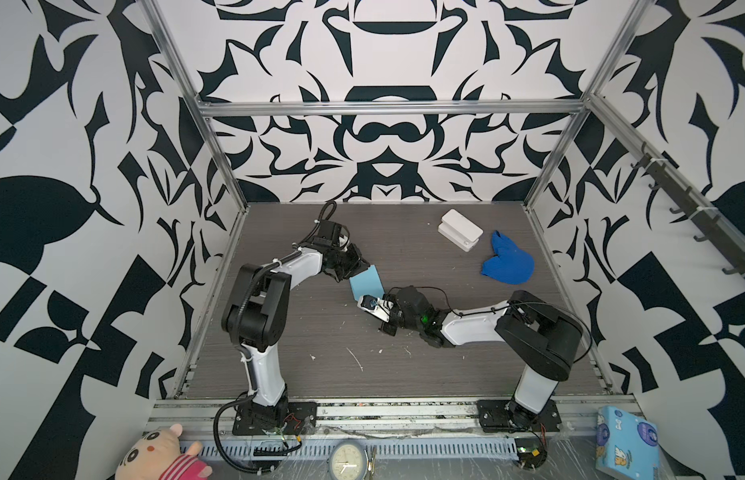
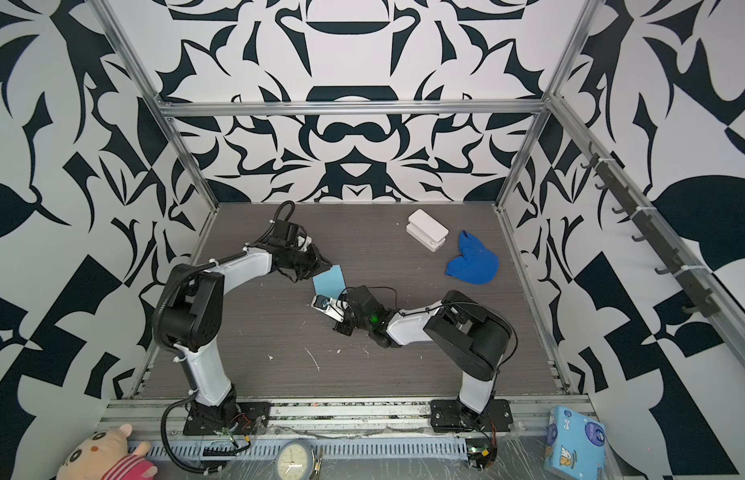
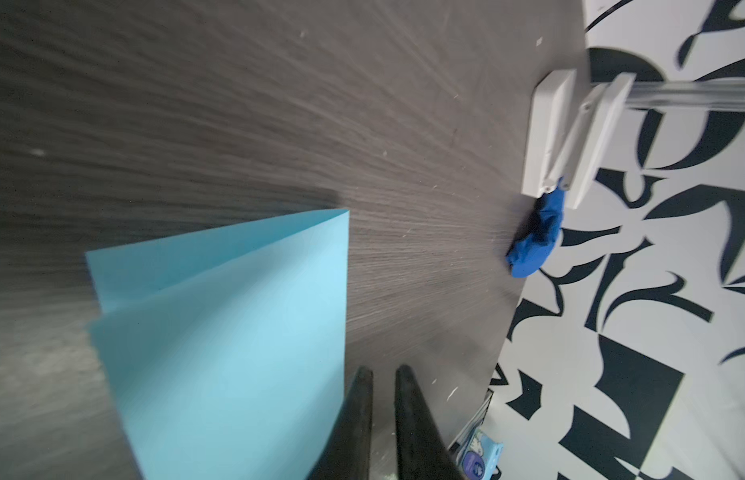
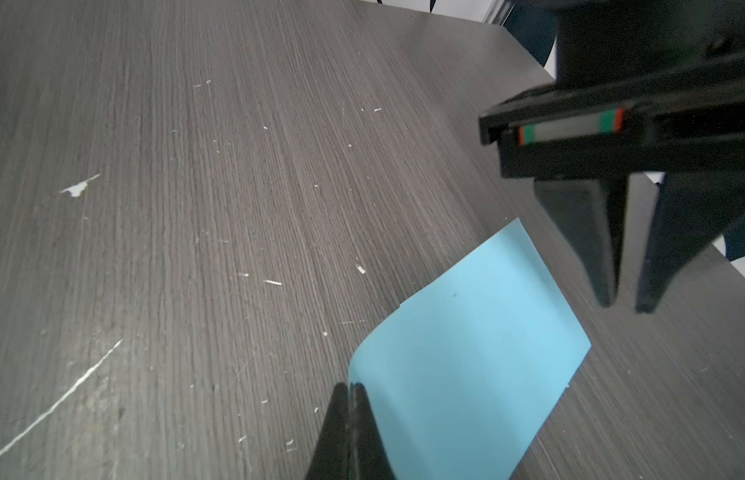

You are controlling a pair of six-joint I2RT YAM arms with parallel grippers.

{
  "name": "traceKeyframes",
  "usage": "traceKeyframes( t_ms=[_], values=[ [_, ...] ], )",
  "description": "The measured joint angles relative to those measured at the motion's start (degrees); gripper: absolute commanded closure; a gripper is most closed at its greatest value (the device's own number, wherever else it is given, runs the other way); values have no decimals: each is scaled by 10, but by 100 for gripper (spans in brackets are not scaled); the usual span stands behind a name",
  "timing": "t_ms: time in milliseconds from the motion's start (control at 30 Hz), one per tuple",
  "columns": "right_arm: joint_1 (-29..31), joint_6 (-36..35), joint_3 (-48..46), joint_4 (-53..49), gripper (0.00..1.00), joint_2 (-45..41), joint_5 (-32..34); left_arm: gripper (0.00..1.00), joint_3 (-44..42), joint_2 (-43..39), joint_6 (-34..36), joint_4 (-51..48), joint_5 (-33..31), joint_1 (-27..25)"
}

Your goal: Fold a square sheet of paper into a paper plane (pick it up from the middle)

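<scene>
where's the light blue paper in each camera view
top view: light-blue paper mid-table, at the left gripper tips
top view: same mid-table spot
left wrist: folded, beside the left gripper
right wrist: corner at the right gripper
shared landmark: left gripper, in all four

One paper sheet (image 1: 366, 281), one cloth (image 1: 508, 262), one white box (image 1: 460, 230)

White-shelled arms (image 1: 304, 258), black joints (image 1: 258, 309) (one green light (image 1: 425, 319))

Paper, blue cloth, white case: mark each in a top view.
paper (image 1: 367, 281), a top view, middle of the folded sheet.
blue cloth (image 1: 509, 264), a top view, centre of the lump.
white case (image 1: 460, 225), a top view, its upper face.
</scene>
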Motion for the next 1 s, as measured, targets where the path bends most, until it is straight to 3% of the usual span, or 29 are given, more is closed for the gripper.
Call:
traceKeyframes(
  t_ms=[700, 1000],
  values=[
    [-43, 64, 0, 0, 100, 8, -14, 91, 109, 91, 116, -189, -105, -21],
    [-55, 80, 2, 0, 100, 8, -58, 86, 114, 91, 140, -177, -63, -24]
  ],
)
